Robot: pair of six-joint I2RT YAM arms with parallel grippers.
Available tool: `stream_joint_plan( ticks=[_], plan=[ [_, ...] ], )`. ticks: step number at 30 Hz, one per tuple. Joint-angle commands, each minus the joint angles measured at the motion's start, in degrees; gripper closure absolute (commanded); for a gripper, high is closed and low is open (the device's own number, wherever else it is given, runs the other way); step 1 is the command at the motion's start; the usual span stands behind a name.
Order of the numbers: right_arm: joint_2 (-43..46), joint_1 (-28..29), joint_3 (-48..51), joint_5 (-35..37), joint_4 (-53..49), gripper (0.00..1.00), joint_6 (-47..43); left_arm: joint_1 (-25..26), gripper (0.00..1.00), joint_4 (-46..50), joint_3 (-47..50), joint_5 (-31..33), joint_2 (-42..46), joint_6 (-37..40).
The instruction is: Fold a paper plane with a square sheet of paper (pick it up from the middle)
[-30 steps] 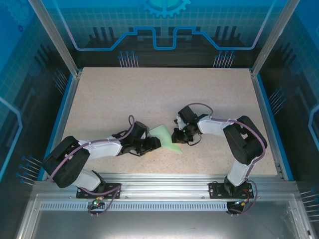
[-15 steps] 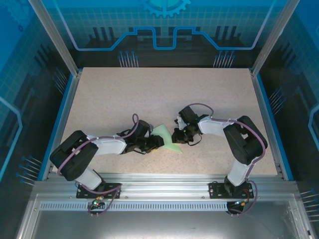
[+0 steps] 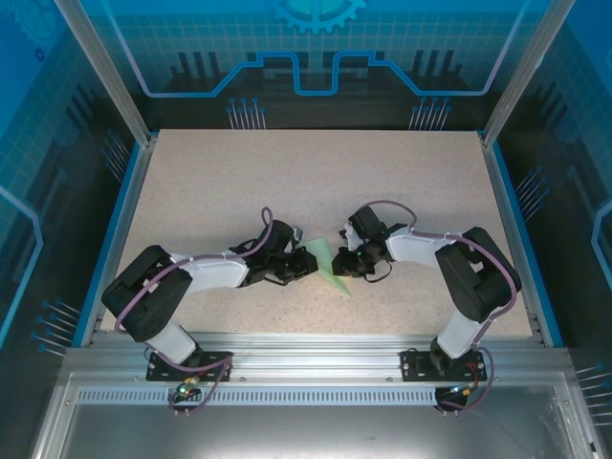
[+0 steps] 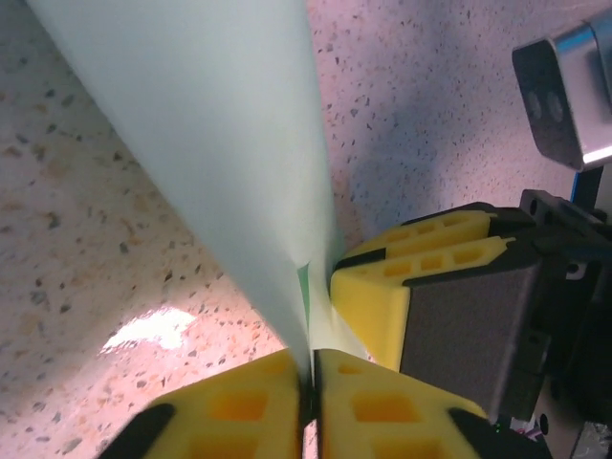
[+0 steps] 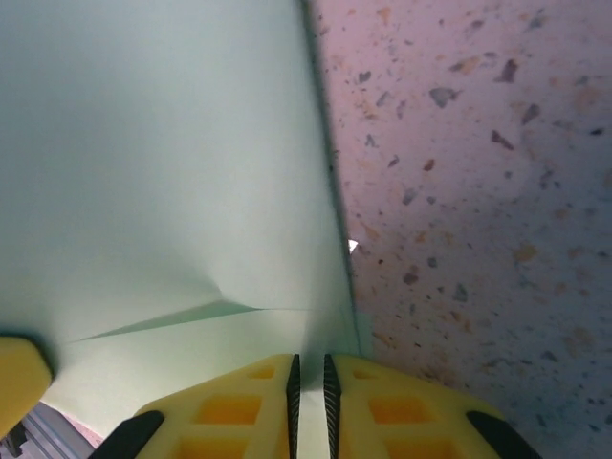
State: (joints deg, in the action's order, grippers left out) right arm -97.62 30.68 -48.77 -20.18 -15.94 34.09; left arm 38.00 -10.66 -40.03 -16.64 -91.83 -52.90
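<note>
The left gripper [image 4: 312, 371] has its yellow jaws pressed together on the sheet of paper [image 4: 220, 143], with the thin mint-green edge pinched in the seam between them. From that pinch, in the left wrist view, the sheet rises toward 11 o'clock as a broad, smooth pale band. A small fold shows just above the fingertips. Just beside it at 3 o'clock stands one of the right gripper's fingers [image 4: 421, 277], touching or almost touching the paper.

The right gripper [image 5: 308, 371] has its jaws drawn to a narrow slit. The lower edge of the sheet runs down into that slit, but it does not grip the paper yet. In the right wrist view the sheet spreads toward 10 o'clock. A shallow crease runs across it near the fingers, and its straight edge runs up toward 12 o'clock. A yellow finger [image 5: 14, 378] of the left gripper shows at 8 o'clock.

From above, the paper is a narrow pointed wedge between the two grippers, the left one at its 9 o'clock and the right one at its 3 o'clock. Its tip points toward 5 o'clock. It sits on the speckled table [image 3: 287, 182], toward 6 o'clock from the table's middle. Both arms reach inward from the near edge.
</note>
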Motion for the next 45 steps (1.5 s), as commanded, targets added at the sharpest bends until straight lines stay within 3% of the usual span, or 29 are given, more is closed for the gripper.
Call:
stream_joint_plan(
  ticks=[1,9,14,17,23,36,39,45],
  plan=[
    [2.1,-0.8,0.9,0.3,0.1,0.79,-0.1,-0.4,0.92,3.6,-3.2,0.6,-1.3,3.1],
    [4.4,-0.8,1.4,2.5,-0.5,0.76,-1.2,-3.4,0.97,7.3,-6.5,-3.1,-4.8,5.6],
    [9.8,-0.1,3.3,7.3,-1.0,0.68,-3.8,-4.1,0.97,9.4,-7.9,-4.4,-5.6,5.9],
    [13.3,1.6,4.5,11.2,-1.2,0.59,-7.1,-4.3,0.96,10.3,-8.4,-5.0,-5.6,5.4],
    [15.4,8.8,5.4,19.4,1.9,0.54,-12.8,-4.3,0.95,12.1,-9.9,-5.6,-5.5,5.2],
    [13.5,22.7,11.8,39.2,17.1,0.53,-26.8,-4.5,0.93,12.7,-10.4,-6.4,-5.6,4.5],
    [12.3,24.1,12.2,44.0,19.0,0.53,-28.2,-4.4,0.93,12.6,-10.5,-6.6,-5.6,4.4],
    [10.2,24.6,12.2,45.6,20.9,0.58,-30.1,-4.5,0.93,12.3,-10.6,-6.8,-5.7,4.3]
  ],
)
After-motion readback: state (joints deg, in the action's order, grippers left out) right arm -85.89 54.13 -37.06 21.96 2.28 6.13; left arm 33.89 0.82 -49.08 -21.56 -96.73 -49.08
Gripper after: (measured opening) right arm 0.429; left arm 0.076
